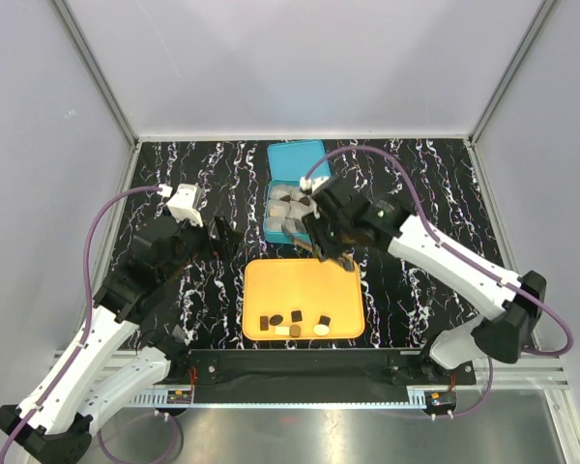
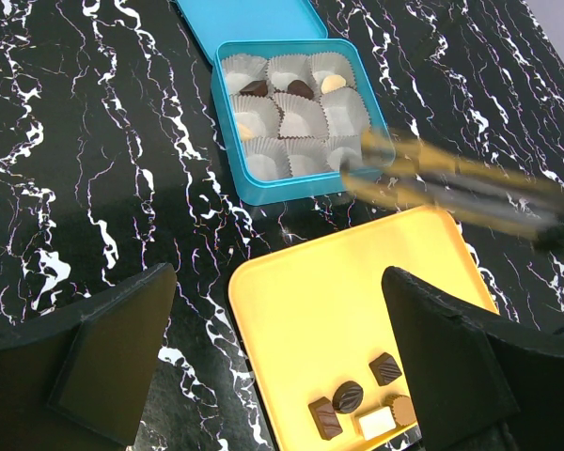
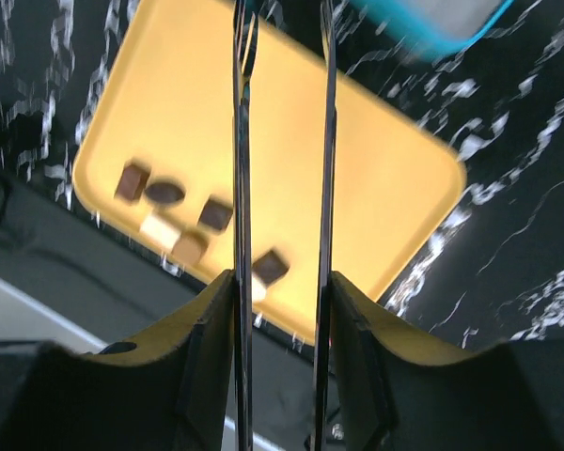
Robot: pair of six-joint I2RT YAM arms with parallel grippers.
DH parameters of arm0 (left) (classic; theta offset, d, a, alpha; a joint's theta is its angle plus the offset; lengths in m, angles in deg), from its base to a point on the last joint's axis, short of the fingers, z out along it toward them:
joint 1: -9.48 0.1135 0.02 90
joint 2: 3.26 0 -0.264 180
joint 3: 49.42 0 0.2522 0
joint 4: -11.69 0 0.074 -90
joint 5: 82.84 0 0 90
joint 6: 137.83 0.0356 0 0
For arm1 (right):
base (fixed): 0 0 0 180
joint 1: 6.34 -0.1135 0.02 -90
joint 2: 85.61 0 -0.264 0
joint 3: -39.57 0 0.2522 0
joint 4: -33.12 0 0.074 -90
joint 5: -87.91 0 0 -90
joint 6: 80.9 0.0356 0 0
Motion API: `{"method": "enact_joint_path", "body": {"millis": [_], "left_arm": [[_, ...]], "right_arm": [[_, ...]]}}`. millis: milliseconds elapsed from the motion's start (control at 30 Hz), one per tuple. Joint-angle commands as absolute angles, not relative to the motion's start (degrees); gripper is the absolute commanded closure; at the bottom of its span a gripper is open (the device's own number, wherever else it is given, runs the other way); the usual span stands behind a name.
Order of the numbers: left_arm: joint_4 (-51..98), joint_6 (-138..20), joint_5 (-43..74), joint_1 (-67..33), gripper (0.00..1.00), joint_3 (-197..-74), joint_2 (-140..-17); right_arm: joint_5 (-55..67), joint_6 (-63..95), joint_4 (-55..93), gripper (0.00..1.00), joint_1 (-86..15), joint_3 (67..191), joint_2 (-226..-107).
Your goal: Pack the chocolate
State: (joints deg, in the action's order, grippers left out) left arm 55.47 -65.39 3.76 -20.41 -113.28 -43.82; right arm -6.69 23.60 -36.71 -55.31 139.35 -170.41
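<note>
Several chocolates (image 1: 295,322), dark and cream, lie along the near edge of the orange tray (image 1: 303,280); they also show in the left wrist view (image 2: 348,396) and the right wrist view (image 3: 214,214). Three more sit in the back row of paper cups in the blue box (image 2: 227,122). My right gripper (image 1: 331,234) is shut on long metal tongs (image 3: 240,141), whose blades stand apart with nothing seen between them. The tongs (image 2: 451,178) hover between the box and the tray's far edge. My left gripper (image 2: 282,319) is open and empty, left of the tray.
The box's blue lid (image 1: 298,157) lies open behind the box. A light chocolate sits in the left cup of the middle row, and empty white paper cups (image 2: 301,117) fill the other compartments. The black marbled table (image 1: 425,184) ends at a black rail (image 1: 300,365) just below the tray.
</note>
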Motion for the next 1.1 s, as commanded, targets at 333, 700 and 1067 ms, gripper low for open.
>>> {"method": "enact_joint_path", "body": {"millis": [333, 700, 1067], "left_arm": [[53.2, -64.9, 2.9, -20.2, 0.01, -112.8, -44.0], [53.1, -64.9, 3.2, -20.1, 0.01, -112.9, -44.1], [53.3, -64.9, 3.2, -20.2, 0.01, -112.9, -44.0]], "right_arm": [[-4.5, 36.2, -39.5, 0.50, -70.6, 126.3, -163.2], [-4.4, 41.6, -40.5, 0.49, -74.2, 123.4, -161.3], [-4.0, 44.4, -41.1, 0.49, -76.7, 124.2, -164.3]]}}
